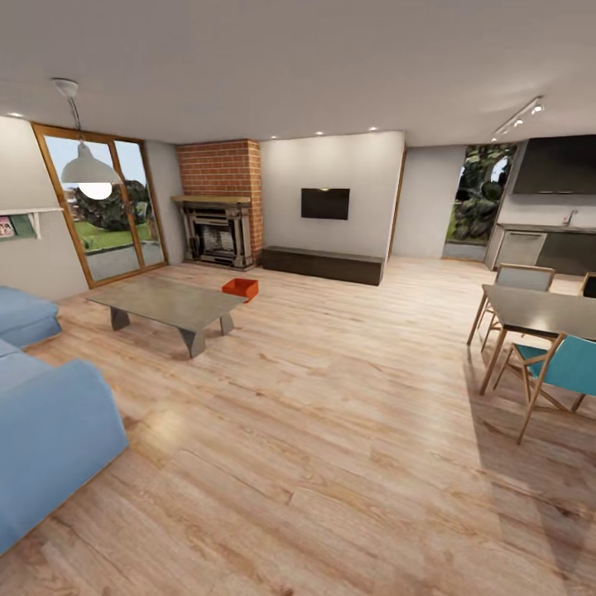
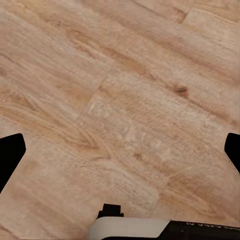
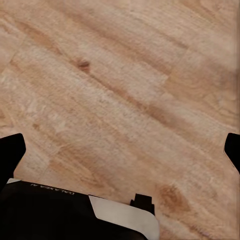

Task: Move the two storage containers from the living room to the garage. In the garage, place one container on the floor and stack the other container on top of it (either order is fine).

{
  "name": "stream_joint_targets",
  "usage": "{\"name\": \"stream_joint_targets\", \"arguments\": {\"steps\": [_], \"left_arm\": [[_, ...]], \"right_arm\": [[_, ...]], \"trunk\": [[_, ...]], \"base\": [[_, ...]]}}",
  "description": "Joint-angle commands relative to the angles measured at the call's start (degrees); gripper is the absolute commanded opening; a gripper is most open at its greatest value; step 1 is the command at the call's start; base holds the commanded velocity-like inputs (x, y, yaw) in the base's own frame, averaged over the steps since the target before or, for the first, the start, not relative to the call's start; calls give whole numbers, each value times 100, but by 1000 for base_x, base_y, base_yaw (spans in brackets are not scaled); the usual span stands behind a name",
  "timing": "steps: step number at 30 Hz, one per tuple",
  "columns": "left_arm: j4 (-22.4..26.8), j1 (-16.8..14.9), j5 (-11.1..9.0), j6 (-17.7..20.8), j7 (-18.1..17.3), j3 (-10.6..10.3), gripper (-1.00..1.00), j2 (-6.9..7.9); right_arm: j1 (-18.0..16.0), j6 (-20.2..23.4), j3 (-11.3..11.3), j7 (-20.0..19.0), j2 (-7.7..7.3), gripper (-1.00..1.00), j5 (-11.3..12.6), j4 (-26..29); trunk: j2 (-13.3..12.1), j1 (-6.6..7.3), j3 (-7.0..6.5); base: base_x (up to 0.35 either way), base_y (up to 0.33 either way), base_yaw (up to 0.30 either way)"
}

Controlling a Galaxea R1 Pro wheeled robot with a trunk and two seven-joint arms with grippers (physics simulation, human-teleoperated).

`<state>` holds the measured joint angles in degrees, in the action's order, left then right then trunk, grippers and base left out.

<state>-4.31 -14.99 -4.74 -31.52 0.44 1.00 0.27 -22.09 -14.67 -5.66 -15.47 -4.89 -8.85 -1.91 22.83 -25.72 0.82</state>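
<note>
The left gripper (image 2: 120, 150) hangs over bare wood plank floor (image 2: 125, 100), its two dark fingertips (image 2: 11, 155) spread wide apart at the edges of the left wrist view with nothing between them. The right gripper (image 3: 120, 150) is the same: fingers (image 3: 11, 152) spread wide, nothing held, light planks beneath. From the head camera, the living room opens ahead. One orange-red storage container (image 1: 240, 288) sits on the wood floor at the far left of the room, just beyond the right end of the grey low table (image 1: 165, 302) and in front of the brick fireplace (image 1: 217, 207). A blue sofa (image 1: 45, 414) takes up the near left, with a white pendant lamp (image 1: 91, 170) hanging above and glass doors (image 1: 103, 203) behind. On the far wall a dark television (image 1: 324, 204) hangs over a long low cabinet (image 1: 323, 265). On the right stand a dining table (image 1: 538, 310) with wooden chairs, one with a teal seat (image 1: 571, 364), and a kitchen counter (image 1: 546, 244) farther back.
</note>
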Motion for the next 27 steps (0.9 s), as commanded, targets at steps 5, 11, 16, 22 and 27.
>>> {"name": "stream_joint_targets", "arguments": {"steps": [5, 11, 16, 22, 27], "left_arm": [[-24, -12, -27, -32, -9, 6, 100, 0], [-26, -10, -27, -32, -9, 6, 100, 0], [-26, -9, -27, -31, -9, 6, 100, 0], [-25, -11, -27, -31, -9, 6, 100, 0], [-24, -12, -27, -31, -9, 6, 100, 0]], "right_arm": [[-6, -36, -50, -9, -3, 100, -56, -20], [-10, -36, -50, -9, -3, 100, -56, -20], [-7, -36, -50, -9, -3, 100, -56, -20], [-8, -36, -50, -9, -3, 100, -56, -20], [-7, -36, -50, -9, -3, 100, -56, -20]], "trunk": [[9, -6, 9], [9, -6, 9], [9, -6, 9], [9, -6, 9], [9, -6, 9]], "base": [[318, -78, 0], [318, -78, 0], [318, -78, 0], [318, -78, 0], [318, -78, 0]]}}
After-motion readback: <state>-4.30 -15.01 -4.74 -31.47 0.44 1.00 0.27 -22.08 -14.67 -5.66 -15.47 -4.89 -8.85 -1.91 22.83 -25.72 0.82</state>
